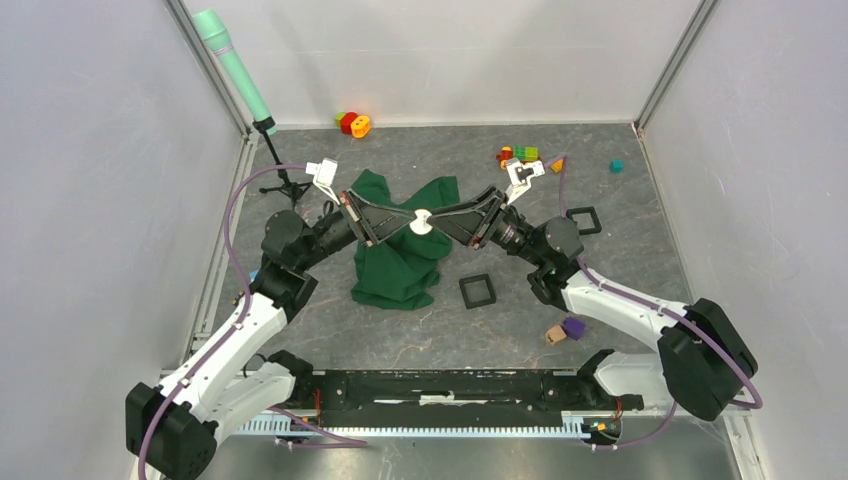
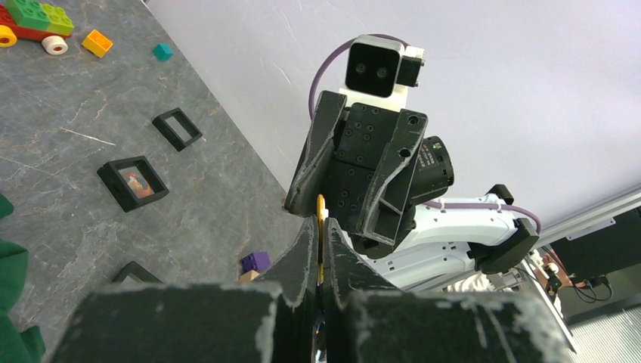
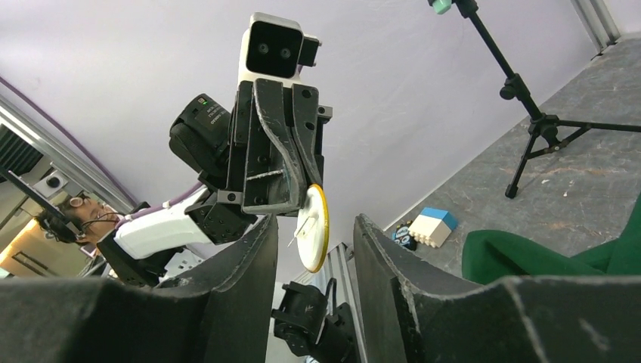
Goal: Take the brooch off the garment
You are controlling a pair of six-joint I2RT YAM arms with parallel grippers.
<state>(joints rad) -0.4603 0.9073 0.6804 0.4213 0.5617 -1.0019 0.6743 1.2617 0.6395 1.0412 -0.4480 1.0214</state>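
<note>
Brooch, appearance: the brooch was a small, flat, round white disc with a thin yellow rim; a fine pin showed against one white face in the right wrist view.
Brooch, place: it was held in the air between the two gripper tips, over the far middle part of the garment. In the right wrist view it stood against the pale wall, apart from the green cloth.
Brooch, facing: one flat face was turned up toward the top camera, where it read as a near-full circle. The left wrist view showed it edge-on, as a thin yellow line running along the gap of that gripper's fingers.
Brooch, long axis: the outline was round, so no long axis of its own showed. In the right wrist view it appeared as a narrow ellipse, taller than wide, with the pin slanting across it.
Left gripper: the left gripper reached in from the left, its fingers drawn together and clamped on the rim of the brooch.
Right gripper: the right gripper reached in from the right, tip to tip with the left – its fingers stood apart, the disc showing in the gap between them.
Garment: a dark green, crumpled heap lying on the grey table, below both grippers.
Surroundings: black square frames lay to the right of the garment; toy bricks lay at the far right.
</note>
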